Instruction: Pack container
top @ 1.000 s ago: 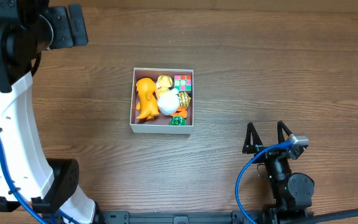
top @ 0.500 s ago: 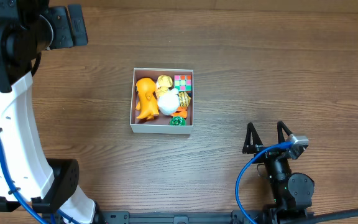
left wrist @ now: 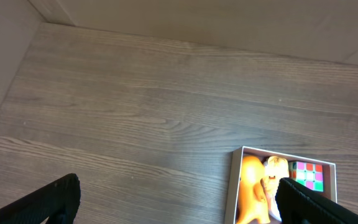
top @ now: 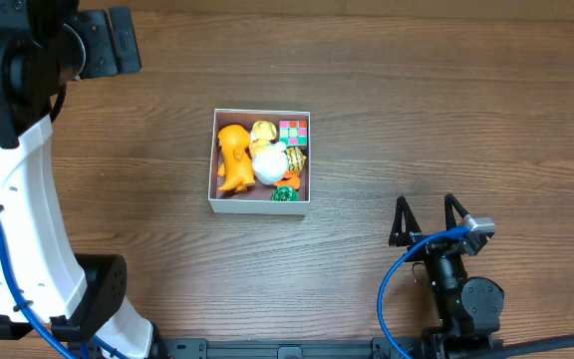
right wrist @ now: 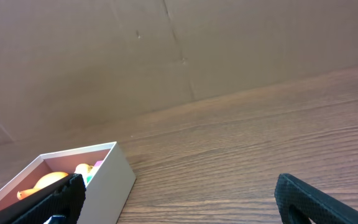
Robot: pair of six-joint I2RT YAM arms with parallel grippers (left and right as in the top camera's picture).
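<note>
The container [top: 259, 206], a square white-walled box, sits at the table's middle. It holds an orange figure [top: 231, 157], a white toy [top: 268, 164], a coloured cube [top: 294, 132] and a green piece [top: 285, 194]. My left gripper [top: 108, 42] is raised at the far left, open and empty. In the left wrist view its fingers [left wrist: 179, 208] frame the container [left wrist: 234, 186] at lower right. My right gripper [top: 427, 219] is open and empty near the front right. In the right wrist view its fingers [right wrist: 185, 205] are spread, with the container [right wrist: 114, 180] to the left.
The left arm's white column [top: 23, 229] rises along the left side. A blue cable [top: 397, 274] loops by the right arm's base. A brown wall [right wrist: 166, 50] stands behind the wooden table [top: 446, 110].
</note>
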